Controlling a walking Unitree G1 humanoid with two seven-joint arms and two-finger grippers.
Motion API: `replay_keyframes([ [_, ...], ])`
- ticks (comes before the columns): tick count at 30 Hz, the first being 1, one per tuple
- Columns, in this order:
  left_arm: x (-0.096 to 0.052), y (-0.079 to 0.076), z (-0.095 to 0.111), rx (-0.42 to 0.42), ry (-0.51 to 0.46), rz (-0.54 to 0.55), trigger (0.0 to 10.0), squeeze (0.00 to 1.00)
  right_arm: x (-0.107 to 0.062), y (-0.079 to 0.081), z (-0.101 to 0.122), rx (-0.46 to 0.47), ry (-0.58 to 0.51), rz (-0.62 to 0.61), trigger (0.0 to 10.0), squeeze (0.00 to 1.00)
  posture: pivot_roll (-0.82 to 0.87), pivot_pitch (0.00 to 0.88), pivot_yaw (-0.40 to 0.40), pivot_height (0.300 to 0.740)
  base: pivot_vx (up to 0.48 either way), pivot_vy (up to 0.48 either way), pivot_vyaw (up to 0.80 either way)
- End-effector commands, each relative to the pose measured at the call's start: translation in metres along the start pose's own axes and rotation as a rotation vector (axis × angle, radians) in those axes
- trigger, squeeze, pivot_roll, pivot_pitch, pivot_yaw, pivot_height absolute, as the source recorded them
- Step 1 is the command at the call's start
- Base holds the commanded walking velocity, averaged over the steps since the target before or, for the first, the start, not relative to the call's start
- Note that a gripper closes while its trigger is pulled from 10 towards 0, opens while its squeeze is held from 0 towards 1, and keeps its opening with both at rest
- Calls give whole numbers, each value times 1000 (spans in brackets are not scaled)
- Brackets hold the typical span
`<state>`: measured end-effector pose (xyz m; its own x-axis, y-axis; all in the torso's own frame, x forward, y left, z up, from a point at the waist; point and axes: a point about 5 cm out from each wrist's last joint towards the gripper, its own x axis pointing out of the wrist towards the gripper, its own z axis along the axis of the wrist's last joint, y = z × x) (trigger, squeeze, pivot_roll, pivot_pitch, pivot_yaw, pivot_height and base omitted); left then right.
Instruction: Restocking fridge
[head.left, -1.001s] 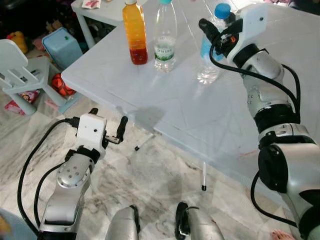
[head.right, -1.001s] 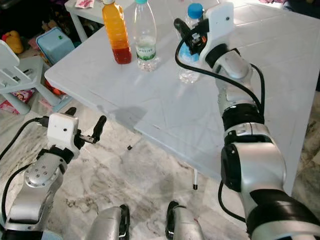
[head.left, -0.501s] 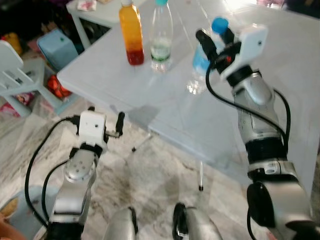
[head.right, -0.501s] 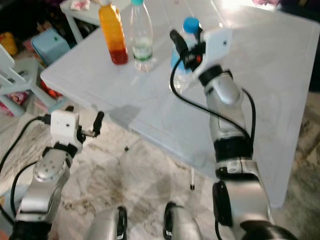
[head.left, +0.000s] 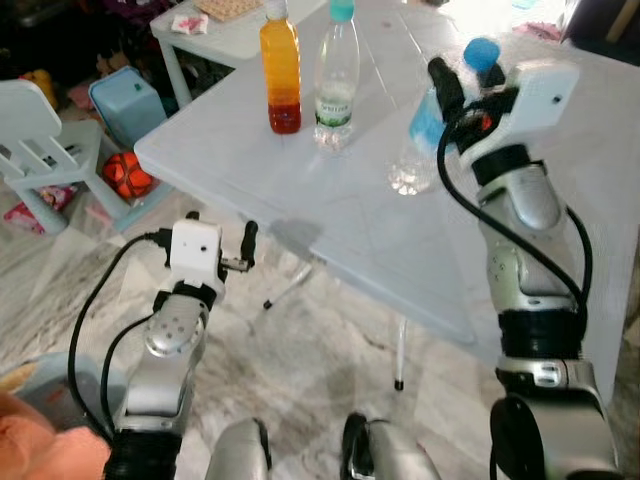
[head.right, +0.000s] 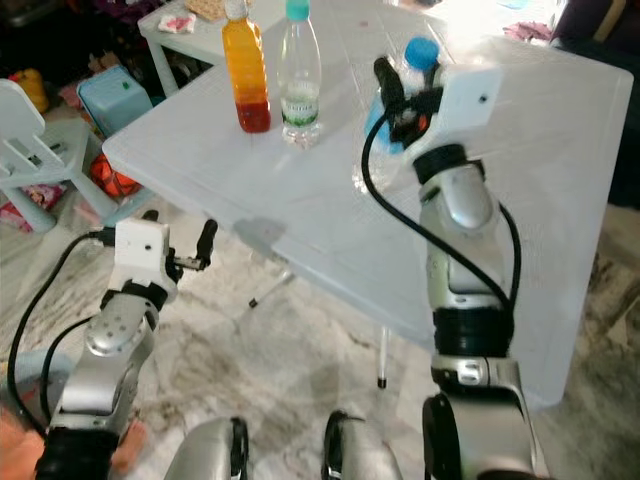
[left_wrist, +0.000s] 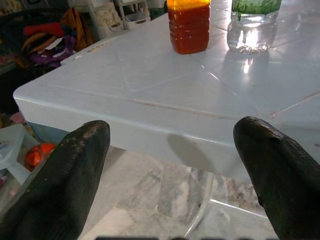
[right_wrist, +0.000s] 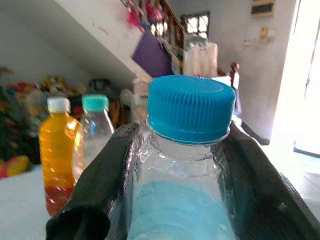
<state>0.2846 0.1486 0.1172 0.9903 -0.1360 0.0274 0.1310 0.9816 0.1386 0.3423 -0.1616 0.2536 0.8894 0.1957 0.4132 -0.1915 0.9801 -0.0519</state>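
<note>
- Left eye view: early going in the restock, I'd say. Two bottles stand on the white surface (head.left: 330, 220), a third is held up off it and no fridge is in sight, so fetching and carrying is mostly ahead. The orange juice bottle (head.left: 281, 68) and the green-capped water bottle (head.left: 335, 75) stand side by side at the far left, untouched. The blue-capped water bottle (head.left: 440, 120) is held further right, and the right tool (head.left: 462, 85) is up at its neck, a black finger showing on either side of the cap.
- Right eye view: same layout. The blue-capped bottle's base looks clear of the surface, so I judge it already lifted. The left tool (head.right: 180, 240) hovers low, off the near-left corner of the surface, over the marble floor (head.right: 290, 370), carrying nothing.
- Left wrist view: the two black fingers (left_wrist: 60, 190) are spread wide apart with only air between them, looking at the surface's edge; the juice bottle and the green-capped bottle stand beyond.
- Right wrist view: the fingers (right_wrist: 100, 185) hug both flanks of the blue-capped bottle just under the cap, seemingly touching the plastic. That reads as gripped, though how firmly I can't tell. The lift is done and the carry is under way.
</note>
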Motion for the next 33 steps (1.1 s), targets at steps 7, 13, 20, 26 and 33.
replay_keyframes([
  [7, -4, -1, -5, 9, 6, 6, 10000, 0, -2, -1, 1, -9, 17, -25, 2078, 0, 34, 64, -11, 740, 0, 0, 0],
  [13, -3, 1, -5, 12, 7, 9, 10000, 0, -6, -1, 0, -9, 46, -36, 1451, 0, 33, 69, -8, 740, 0, 0, 0],
  [20, -3, 1, -6, 15, 8, 5, 10000, 0, -7, -2, -2, -19, 56, -42, 10000, 0, 34, 72, -4, 740, 0, 0, 0],
  [26, -2, 4, -5, 34, 14, 44, 10000, 0, -7, 3, -1, 22, 45, -20, 10000, 0, 37, 75, -2, 740, 0, 0, 0],
  [33, -1, 6, -7, 45, 16, 82, 10000, 0, -16, 56, 21, 171, -63, 282, 10000, 0, 49, 72, -8, 740, 0, 0, 182],
])
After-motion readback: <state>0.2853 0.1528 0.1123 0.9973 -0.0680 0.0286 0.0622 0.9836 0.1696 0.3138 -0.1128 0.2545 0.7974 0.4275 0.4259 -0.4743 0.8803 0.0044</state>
